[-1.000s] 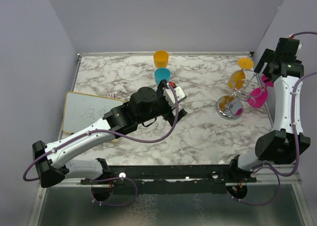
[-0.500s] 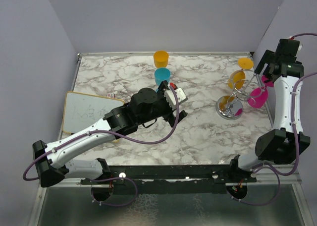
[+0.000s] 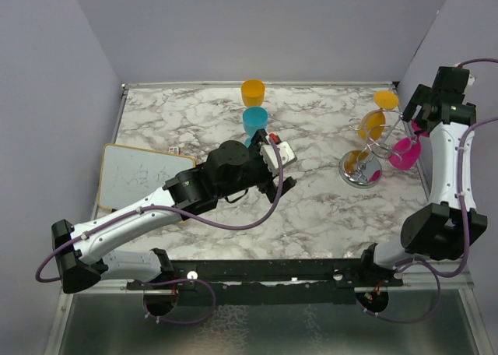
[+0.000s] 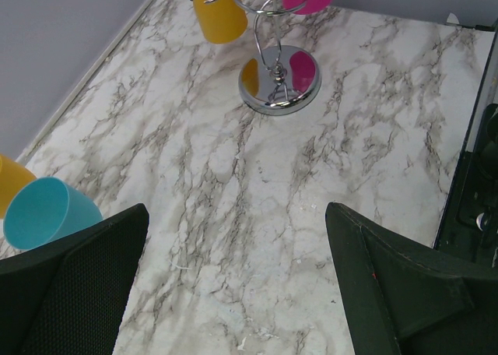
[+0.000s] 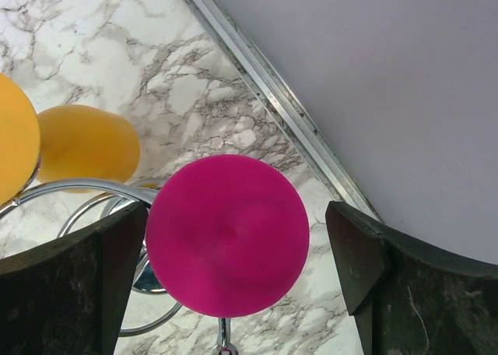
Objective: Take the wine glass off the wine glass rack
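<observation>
- Wine glass (image 5: 227, 234): magenta, one item. It hangs on the wine glass rack (image 3: 362, 168), on the arm nearest the right wall. Its round foot is turned toward my right wrist camera.
- Wine glass rack: shiny silver, with a round disc base, a central post and curved wire arms. It stands upright at the right end of the marble table (image 3: 311, 207), close to the right edge.
- Right claw (image 5: 237, 211): fingers wide apart, nothing clamped. It hangs over the magenta foot, with one finger to each side in my wrist view. Bare marble shows between the foot and the right-hand finger. I cannot tell whether the left-hand finger touches the foot.
- Left claw (image 4: 235, 215): fingers wide apart and empty. It is above bare marble near the middle of the table, pointed toward the rack and well apart from it.
- Yellow glass (image 3: 372, 125): on another arm of the same rack, beside the magenta one.
- Teal cup (image 3: 254, 120): upright toward the back of the table, just beyond my left claw.
- Orange cup (image 3: 252, 92): upright behind the teal cup, at the back edge.
- Whiteboard (image 3: 136, 176): flat on the table's left side, partly under my left arm.
</observation>
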